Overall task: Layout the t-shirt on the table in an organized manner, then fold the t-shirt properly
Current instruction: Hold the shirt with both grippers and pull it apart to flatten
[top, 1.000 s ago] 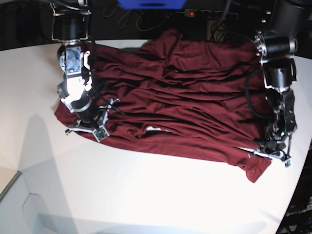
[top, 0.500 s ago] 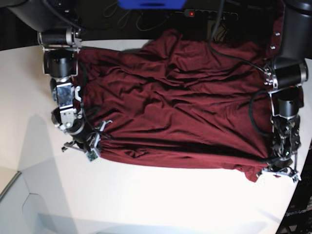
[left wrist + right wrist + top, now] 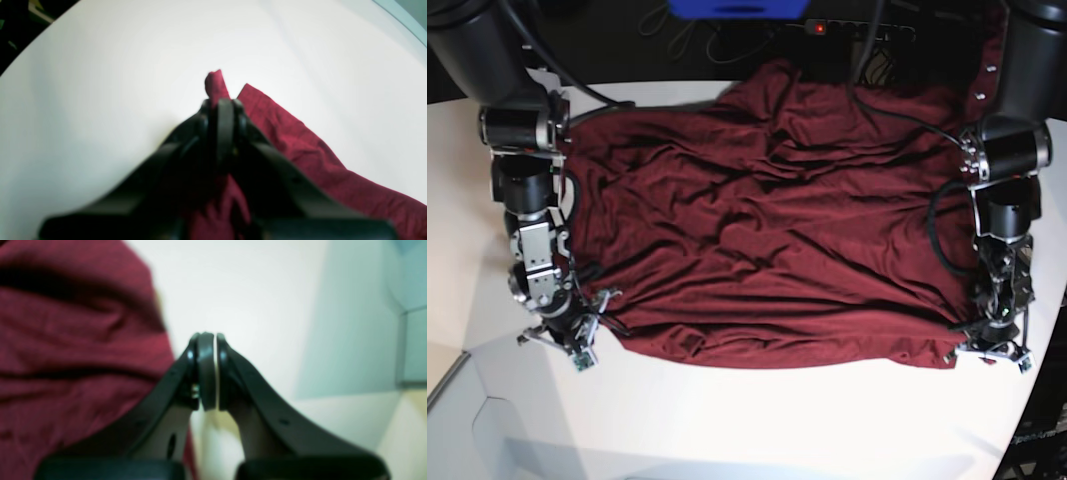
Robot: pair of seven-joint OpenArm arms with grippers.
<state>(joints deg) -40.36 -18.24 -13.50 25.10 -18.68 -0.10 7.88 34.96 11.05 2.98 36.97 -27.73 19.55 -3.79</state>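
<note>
The t-shirt [image 3: 767,220] lies spread over the table [image 3: 757,420], wrinkled all over, its near hem running roughly straight w/ the table's front edge. Far part of the cloth reaches the table's back edge by the dark clutter there.

Left gripper [image 3: 997,348] sits at the shirt's near corner on the base view's right, low to the tabletop. In the left wrist view its jaws are clenched on a bit of maroon cloth: a small tip of fabric [image 3: 215,85] pokes out past the fingertips, more fabric bunches under the jaws, and a strip of shirt trails off to the lower right over the white top.

Right gripper [image 3: 567,340] is at the opposite near corner, base view's left, also low. In the right wrist view its pads [image 3: 205,370] are pressed together; no cloth shows between the tips themselves, so can't tell if it's grasping the shirt. The shirt fills that view's left side, just beside the fingers, blurred.

Both arms stand upright-ish above their corners, w/ the shirt stretched between them.
</note>
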